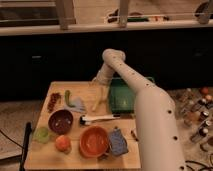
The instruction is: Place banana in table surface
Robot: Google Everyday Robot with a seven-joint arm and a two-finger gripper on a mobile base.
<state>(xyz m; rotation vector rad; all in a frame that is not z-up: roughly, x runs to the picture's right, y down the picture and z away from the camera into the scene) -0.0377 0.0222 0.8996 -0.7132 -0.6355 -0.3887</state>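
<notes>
The banana [98,99] is a pale yellow, slightly curved fruit. It lies lengthwise over the far middle of the light tan table surface [47,158], just left of the dark green tray. My gripper [98,81] is at the banana's far end, at the table's back edge, with the white arm reaching in from the lower right. I cannot tell whether the gripper touches the banana, or whether the banana rests fully on the table.
A dark green tray [122,96] sits right of the banana. A white-handled utensil [101,118] lies in front of it. A maroon bowl [61,121], an orange bowl [94,141], a green cup [42,134], an orange fruit [62,143], a blue sponge [118,142], a green vegetable [67,96] and a grey cloth [77,104] are around.
</notes>
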